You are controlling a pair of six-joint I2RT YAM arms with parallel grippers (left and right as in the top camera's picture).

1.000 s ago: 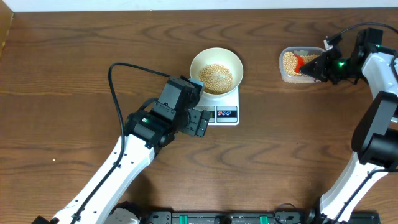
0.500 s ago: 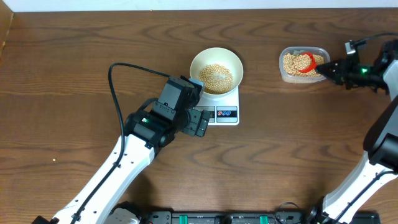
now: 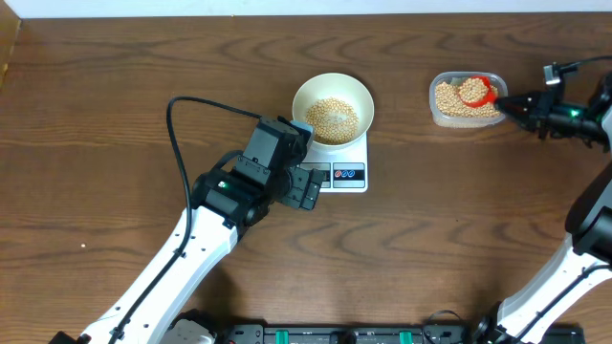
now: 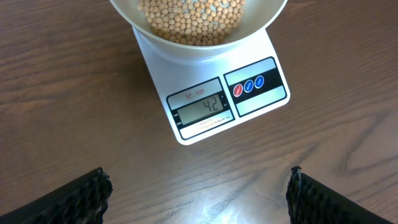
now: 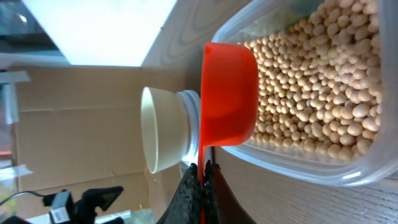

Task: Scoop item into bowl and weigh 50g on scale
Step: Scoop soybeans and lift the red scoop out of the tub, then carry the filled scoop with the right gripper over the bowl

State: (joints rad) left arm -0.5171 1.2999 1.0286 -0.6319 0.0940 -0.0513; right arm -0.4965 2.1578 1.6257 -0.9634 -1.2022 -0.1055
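Currently: the right gripper (image 5: 202,180) has its fingers pressed together on the thin handle of the red scoop (image 5: 227,93), and the handle is almost wholly hidden between them. The scoop's cup shows only from the side in the wrist view, but from overhead it can be seen to hold beans; whether it touches what lies below cannot be told. The scoop hangs over the clear container (image 3: 466,98), toward its right-hand end. The container sits by the far right corner of the table (image 3: 115,76) and holds a bed of beans (image 5: 311,87). One end of it runs out of the wrist frame.

The left gripper (image 4: 199,180) has its fingers (image 4: 81,199) wide apart, holding nothing. Only their dark tips show, at the bottom corners of the wrist view. Ahead of them is the scale (image 4: 227,99), near the middle of the table, and its display reads 42. The white bowl (image 3: 332,105) stands on the scale with beans inside. Its rim is cut off at the top of the left wrist view. From overhead, the left gripper's body covers the display.
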